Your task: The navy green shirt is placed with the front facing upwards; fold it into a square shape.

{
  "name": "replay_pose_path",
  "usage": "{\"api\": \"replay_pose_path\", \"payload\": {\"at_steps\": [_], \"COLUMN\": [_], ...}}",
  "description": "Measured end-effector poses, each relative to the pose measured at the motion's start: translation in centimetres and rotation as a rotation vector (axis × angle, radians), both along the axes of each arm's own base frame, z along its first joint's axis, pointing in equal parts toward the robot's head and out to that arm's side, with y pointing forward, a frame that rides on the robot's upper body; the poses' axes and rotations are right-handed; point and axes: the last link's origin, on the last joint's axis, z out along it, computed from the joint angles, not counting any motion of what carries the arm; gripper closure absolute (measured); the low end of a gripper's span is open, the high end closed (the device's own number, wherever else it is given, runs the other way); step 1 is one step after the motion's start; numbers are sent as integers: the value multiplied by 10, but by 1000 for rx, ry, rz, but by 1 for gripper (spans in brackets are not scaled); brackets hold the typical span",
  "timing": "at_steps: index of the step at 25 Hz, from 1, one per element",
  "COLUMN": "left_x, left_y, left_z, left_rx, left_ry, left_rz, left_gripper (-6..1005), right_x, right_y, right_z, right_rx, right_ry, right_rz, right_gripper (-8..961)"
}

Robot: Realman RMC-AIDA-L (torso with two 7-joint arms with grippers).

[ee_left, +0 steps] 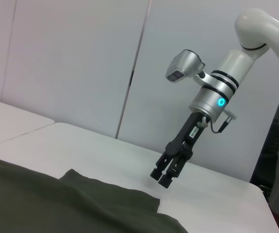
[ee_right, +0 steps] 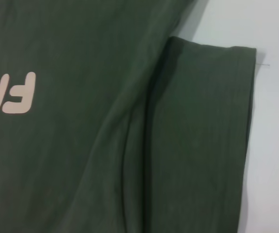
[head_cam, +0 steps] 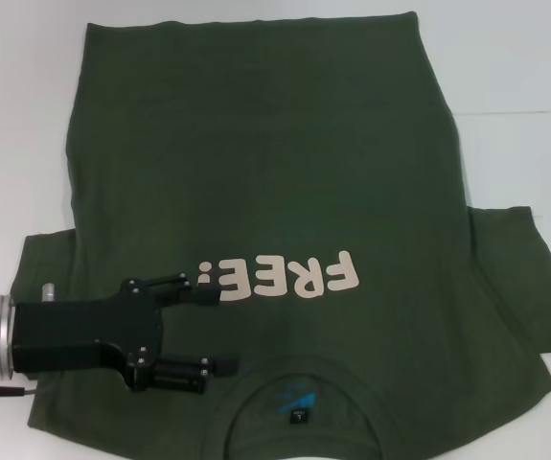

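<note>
White table [head_cam: 505,77], shirt [head_cam: 275,172] collar cropped

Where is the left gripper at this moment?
In the head view the left gripper is on the robot's left, over the shirt, its open fingers between the end of the "FREE!" lettering and the collar.

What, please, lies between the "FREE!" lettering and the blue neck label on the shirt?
In the head view, only plain olive fabric of the navy green shirt and its collar band separate the lettering from the neck label.
</note>
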Motion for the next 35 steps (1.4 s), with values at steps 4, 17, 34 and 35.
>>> {"api": "replay_pose_path", "payload": {"at_steps": [4, 17, 34, 35], "left_x": [0, 0, 0, 1], "left_y": [0, 0, 4, 4], "left_z": [0, -1, -2, -2], "left_rx": [0, -3, 10, 10], "left_ry": [1, 2, 15, 16], "left_rz": [0, 0, 7, 6], "left_gripper": [52, 52, 53, 53], "right_x": [1, 8, 7, 6], "right_y": [4, 11, 17, 18], "right_z": [-4, -14, -20, -20], "right_rx": [-7, -19, -38, -38], "right_ry": [-8, -19, -26, -27], "right_rz": [-15, -37, -35, -34], "right_gripper": [37, 59, 150, 155]}}
